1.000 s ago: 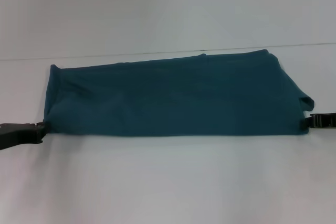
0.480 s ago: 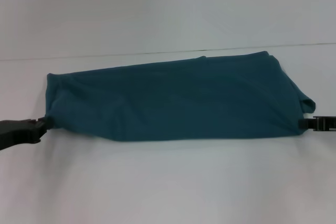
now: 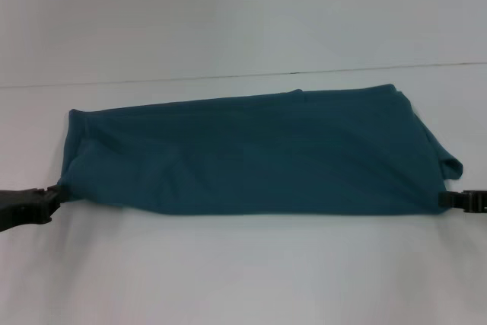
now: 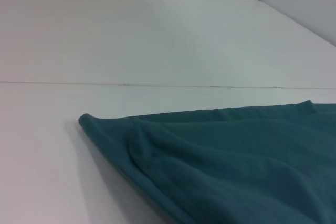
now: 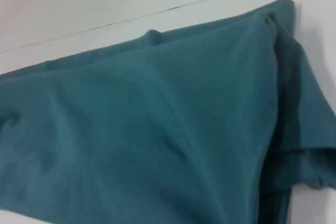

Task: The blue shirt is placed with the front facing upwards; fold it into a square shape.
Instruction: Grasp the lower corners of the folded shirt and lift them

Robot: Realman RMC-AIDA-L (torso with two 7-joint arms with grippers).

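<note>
The blue shirt lies on the white table as a long folded band, stretched left to right. Its lettering and neckline are hidden. My left gripper is shut on the band's near left corner. My right gripper is shut on the near right corner, beside a folded-over sleeve. The left wrist view shows the band's left end. The right wrist view shows the right end with the sleeve fold. Neither wrist view shows its own fingers.
The white table extends in front of the shirt. A thin seam line crosses the table just behind the shirt.
Both grippers have moved toward me with the corners in them. The shirt's near edge has slid closer and the band has flattened out.
</note>
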